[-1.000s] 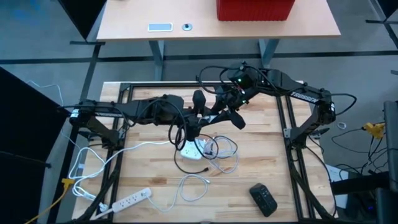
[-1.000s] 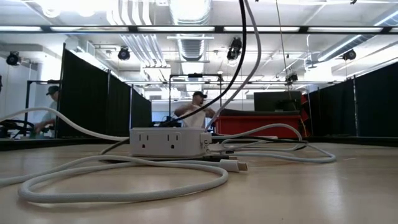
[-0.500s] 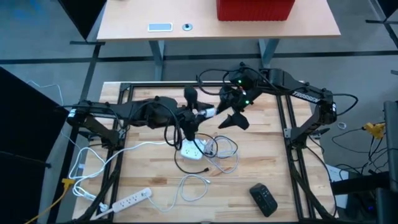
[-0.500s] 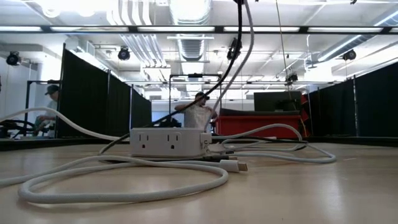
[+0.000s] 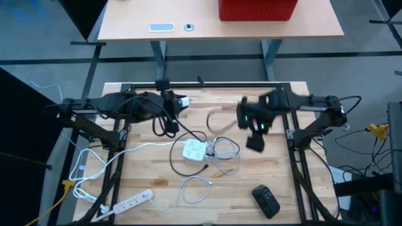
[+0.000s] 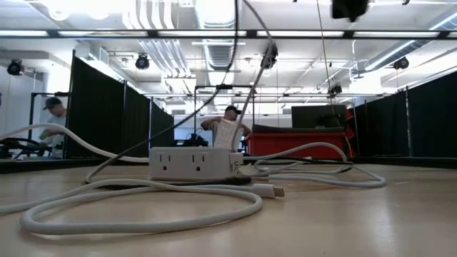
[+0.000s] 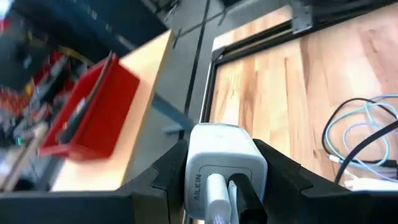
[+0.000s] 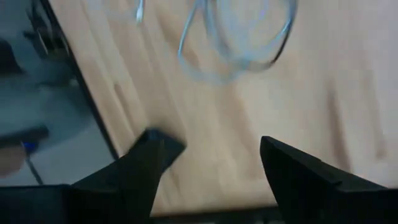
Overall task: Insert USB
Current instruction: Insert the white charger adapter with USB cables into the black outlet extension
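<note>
The left gripper (image 7: 217, 180) is closed on a small white boxy USB charger (image 7: 219, 163) marked with grey lettering — a white cable plug (image 7: 216, 190) and a black cable plug (image 7: 239, 191) both sit in the ports on the charger's face, side by side, between the gripper's dark fingers (image 7: 171, 174). In the high view this left gripper (image 5: 179, 100) hangs over the far part of the pale wooden plank tabletop (image 5: 157, 169), with black cable drooping beneath it. Nearer the front edge than the gripper lies a white square multi-outlet power block (image 5: 194, 150), and just beside that, on the side toward the right arm, a loose tangle of white and grey cables (image 5: 225, 154). The right gripper (image 5: 255, 129) is held above the tabletop well apart from the left one, its fingers (image 8: 146, 165) spread wide and holding nothing. Closer to the front corner than the right gripper rests a black rectangular device (image 5: 266, 201); at the opposite front corner lies a long white power strip (image 5: 129, 202). Beyond the frame, on a separate light wooden desk (image 5: 188, 12), stands a red plastic bin (image 5: 257, 9); its contents cannot be made out.
</note>
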